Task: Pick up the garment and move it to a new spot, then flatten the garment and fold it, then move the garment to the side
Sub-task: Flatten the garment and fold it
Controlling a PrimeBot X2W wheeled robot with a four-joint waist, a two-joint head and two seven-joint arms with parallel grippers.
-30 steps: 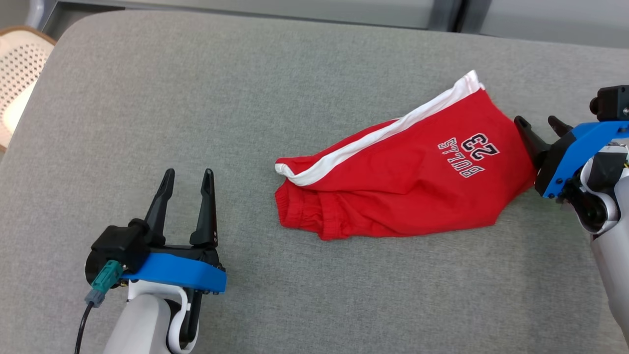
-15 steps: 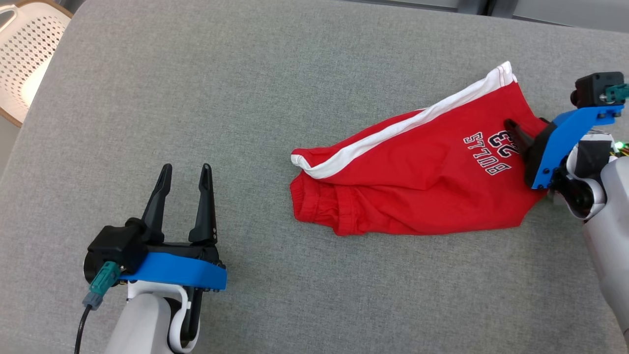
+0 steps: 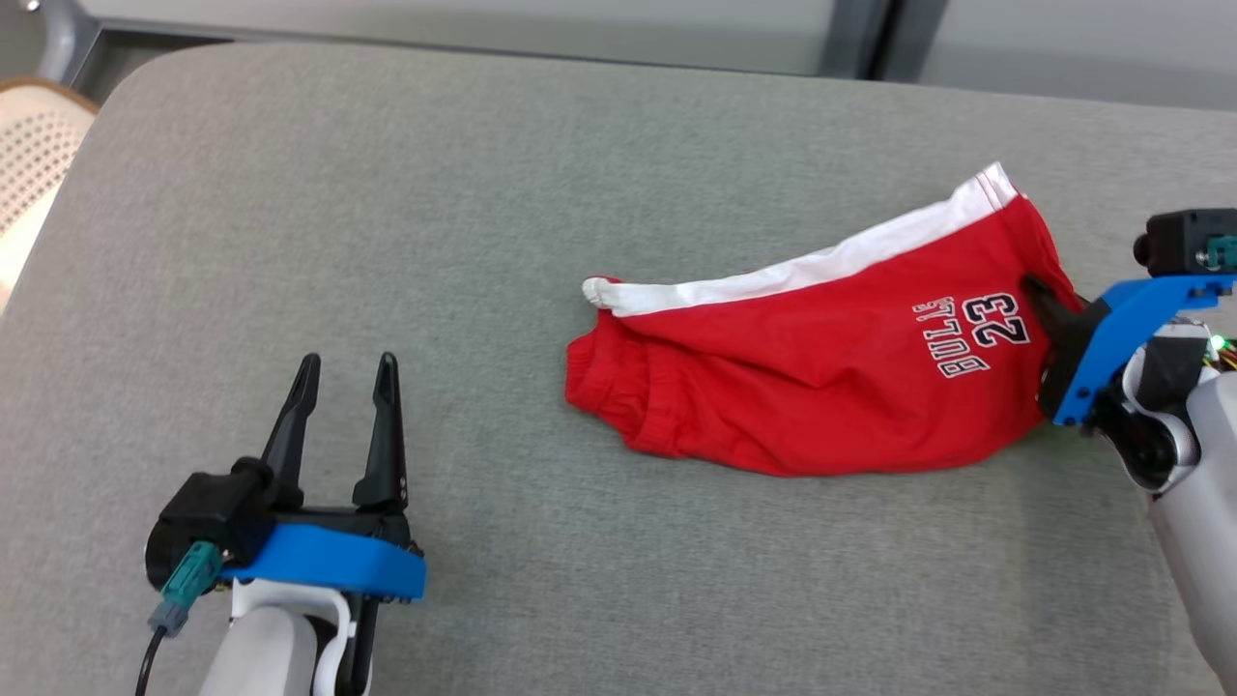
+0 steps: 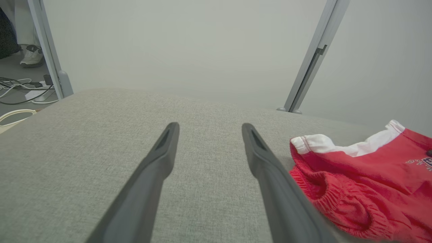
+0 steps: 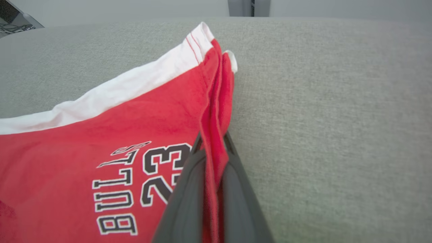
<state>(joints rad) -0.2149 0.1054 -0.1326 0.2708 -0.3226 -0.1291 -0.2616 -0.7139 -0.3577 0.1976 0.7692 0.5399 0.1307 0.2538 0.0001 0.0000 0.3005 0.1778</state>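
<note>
Right end effector (image 5: 211, 148) is closed, pinching the leg hem of the red shorts (image 3: 821, 387). In the right wrist view a fold of red fabric is sandwiched between the two fingers. In the head view one finger of that end effector is buried behind the hem and only one dark finger shows. Its forearm is cut off by the frame's right edge.

Left end effector (image 3: 347, 362) is open and holds nothing. It sits low over the grey padded surface (image 3: 483, 242) at lower left, well apart from the shorts.

The shorts lie right of centre on the padding, with the waistband end toward the middle and the hem end at the right. The white side stripe (image 3: 773, 280) runs along the far edge.
- Waistband end is bunched, so the layers underneath are hidden.
- "BULLS 23" print (image 3: 976, 338) reads clean in the right wrist view, is creased in the head view, and is cut off by the frame edge in the left wrist view.
- Can't tell how many layers the right grip has caught.

Edges and room:
- The rounded far edge of the padding runs along the top, and the rounded corner is at upper left.
- The right edge of the padding is outside the frame.
- There is a wide bare stretch left of and in front of the shorts.
- A perforated basket (image 3: 29, 164) is cut off at upper left.
- Cables (image 4: 20, 91) and a shoe (image 4: 32, 55) are on the floor beyond.
</note>
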